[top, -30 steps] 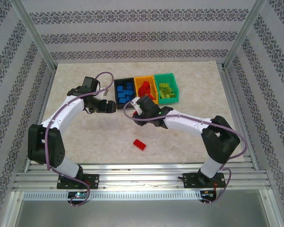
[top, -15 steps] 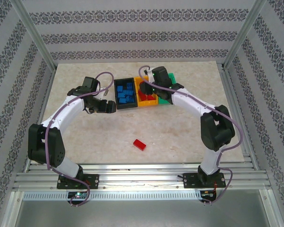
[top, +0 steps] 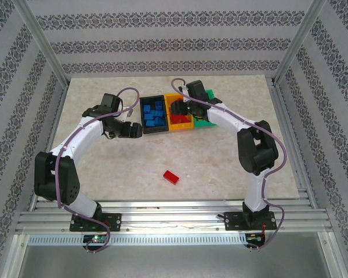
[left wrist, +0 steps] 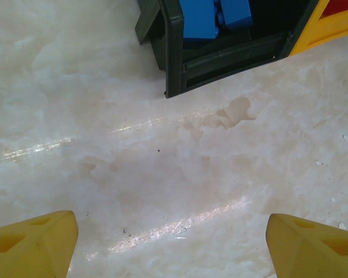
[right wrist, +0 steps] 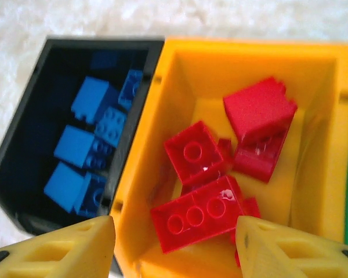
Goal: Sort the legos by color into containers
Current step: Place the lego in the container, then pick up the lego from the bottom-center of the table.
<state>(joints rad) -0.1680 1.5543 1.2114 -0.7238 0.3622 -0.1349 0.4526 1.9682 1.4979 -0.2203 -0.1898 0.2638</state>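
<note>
Where red legos (right wrist: 200, 217) pile in the orange-yellow bin (right wrist: 249, 47), glossy, studded, jumbled

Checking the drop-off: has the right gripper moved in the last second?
Yes: the right gripper went from in front of the orange-yellow bin to above it.

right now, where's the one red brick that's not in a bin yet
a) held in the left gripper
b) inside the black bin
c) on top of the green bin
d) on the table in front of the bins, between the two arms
d, the red brick lies alone on the bare table, nearer the arm bases than the bins.
</note>
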